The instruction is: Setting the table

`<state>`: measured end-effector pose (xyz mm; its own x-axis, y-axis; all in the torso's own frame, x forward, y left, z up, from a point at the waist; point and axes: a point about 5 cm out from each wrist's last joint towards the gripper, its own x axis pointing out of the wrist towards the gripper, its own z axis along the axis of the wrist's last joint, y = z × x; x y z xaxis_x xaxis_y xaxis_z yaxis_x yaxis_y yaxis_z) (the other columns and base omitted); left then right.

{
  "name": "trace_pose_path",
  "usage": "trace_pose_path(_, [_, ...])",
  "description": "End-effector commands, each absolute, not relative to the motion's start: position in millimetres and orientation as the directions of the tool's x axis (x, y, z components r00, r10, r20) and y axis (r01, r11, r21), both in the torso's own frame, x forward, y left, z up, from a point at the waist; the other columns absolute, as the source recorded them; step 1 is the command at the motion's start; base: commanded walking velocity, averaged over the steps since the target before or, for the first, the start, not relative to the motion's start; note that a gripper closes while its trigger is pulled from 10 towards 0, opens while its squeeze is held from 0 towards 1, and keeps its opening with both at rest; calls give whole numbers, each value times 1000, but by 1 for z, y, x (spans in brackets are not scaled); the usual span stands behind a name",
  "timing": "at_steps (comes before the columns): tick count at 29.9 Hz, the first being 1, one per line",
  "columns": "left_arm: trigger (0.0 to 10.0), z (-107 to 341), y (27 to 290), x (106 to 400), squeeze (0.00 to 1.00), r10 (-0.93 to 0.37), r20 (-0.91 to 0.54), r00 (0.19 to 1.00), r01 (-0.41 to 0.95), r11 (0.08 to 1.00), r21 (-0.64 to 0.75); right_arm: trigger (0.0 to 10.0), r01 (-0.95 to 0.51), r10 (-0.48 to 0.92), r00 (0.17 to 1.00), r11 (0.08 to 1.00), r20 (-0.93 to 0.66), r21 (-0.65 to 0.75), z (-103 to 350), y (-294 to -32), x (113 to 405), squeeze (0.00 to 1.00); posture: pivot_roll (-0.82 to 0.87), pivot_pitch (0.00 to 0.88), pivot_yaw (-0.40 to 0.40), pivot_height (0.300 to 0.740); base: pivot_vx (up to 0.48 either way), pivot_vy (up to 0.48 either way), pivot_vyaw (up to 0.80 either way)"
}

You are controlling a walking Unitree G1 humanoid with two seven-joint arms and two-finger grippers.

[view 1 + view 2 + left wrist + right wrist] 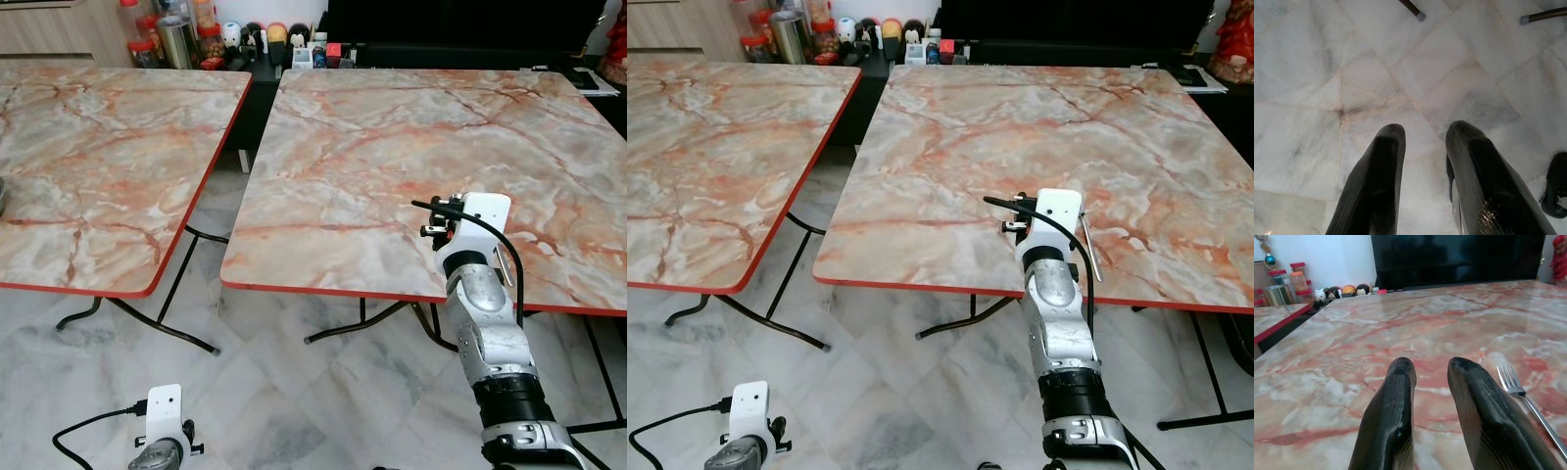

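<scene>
The right gripper (pixel 1430 382) hovered low over the near edge of the right-hand worktop (pixel 1038 127), its 2 black fingers (pixel 1396 406) parted by a narrow gap and clamped on nothing. Just beside it, on its right, a fork (pixel 1528 401) lay flat on the marble-patterned surface, tines pointing toward the far side, handle running back to the near edge. From the head camera the same fork (pixel 1089 247) showed as a thin silver line right next to the wrist, close to the red rim.

The left gripper (pixel 1422 161) hung down by the floor (pixel 1312 73), fingers slightly apart, empty, idle. A second worktop (pixel 98 147) stood to the left, with jars and small figures on a shelf beyond it.

By my reading, the fork was down and released, so 1 piece of the setting was placed and the job was barely begun: no plate, knife or glass on that surface. The next move called for drawing the right arm straight back off the edge without brushing the fork, since it sat so near the fingers and the rim that a sideways nudge could tip it off.
</scene>
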<state>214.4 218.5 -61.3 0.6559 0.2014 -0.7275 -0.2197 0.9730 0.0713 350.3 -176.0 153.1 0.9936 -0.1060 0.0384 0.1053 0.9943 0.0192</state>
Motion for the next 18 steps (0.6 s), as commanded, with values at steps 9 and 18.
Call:
trace_pose_path(9, [10000, -65, 219, 209, 0, 196, -741, 642, -206, 975, 80, 10000, 133, -134, 991, 991, 14, 20, 151, -182, 351, 0, -77, 119, 26, 740, 53, 0, -350])
trace_pose_path(18, [10000, -66, 220, 207, 0, 196, -746, 636, -207, 975, 81, 10000, 124, -124, 992, 992, 12, 18, 151, -179, 351, 0, -74, 117, 26, 740, 190, 0, 0])
